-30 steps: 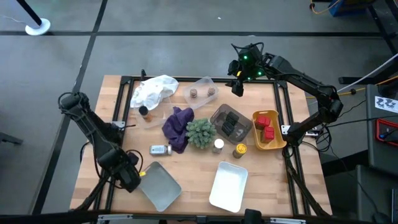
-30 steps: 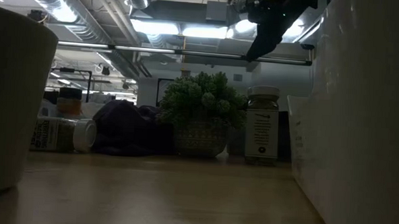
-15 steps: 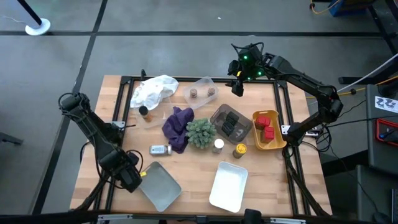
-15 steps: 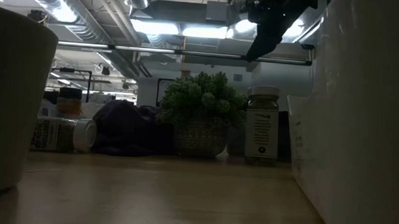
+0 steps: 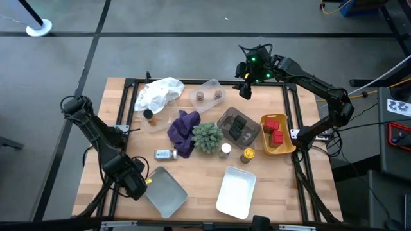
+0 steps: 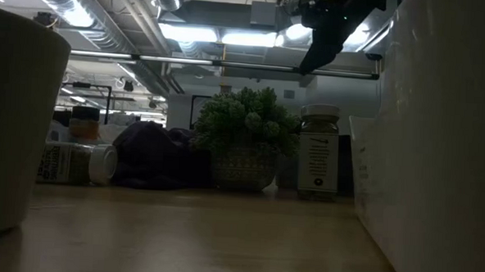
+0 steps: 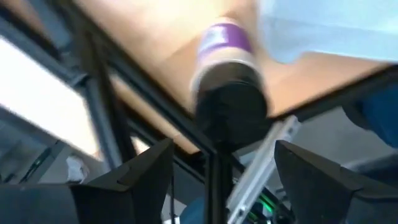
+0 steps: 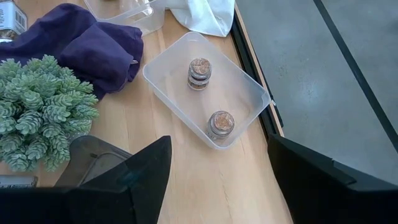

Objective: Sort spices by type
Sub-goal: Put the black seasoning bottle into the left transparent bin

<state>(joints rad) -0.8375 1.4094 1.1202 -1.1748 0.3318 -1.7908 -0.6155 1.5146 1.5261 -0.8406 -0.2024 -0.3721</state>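
Observation:
My left gripper hovers at the table's near left corner, beside a grey tray. In its wrist view a black-capped spice jar with a purple label shows blurred between the open fingers, with a gap on each side. My right gripper hangs open and empty over the far edge. Below it a clear tray holds two brown-capped jars. One jar lies on its side on the wood. A white-capped jar and a yellow-capped jar stand upright.
A spiky green plant and a purple cloth sit mid-table. Right of them stand a dark tray with dark jars and a yellow tray with red tins. A white tray lies near the front. A white bag is at the far left.

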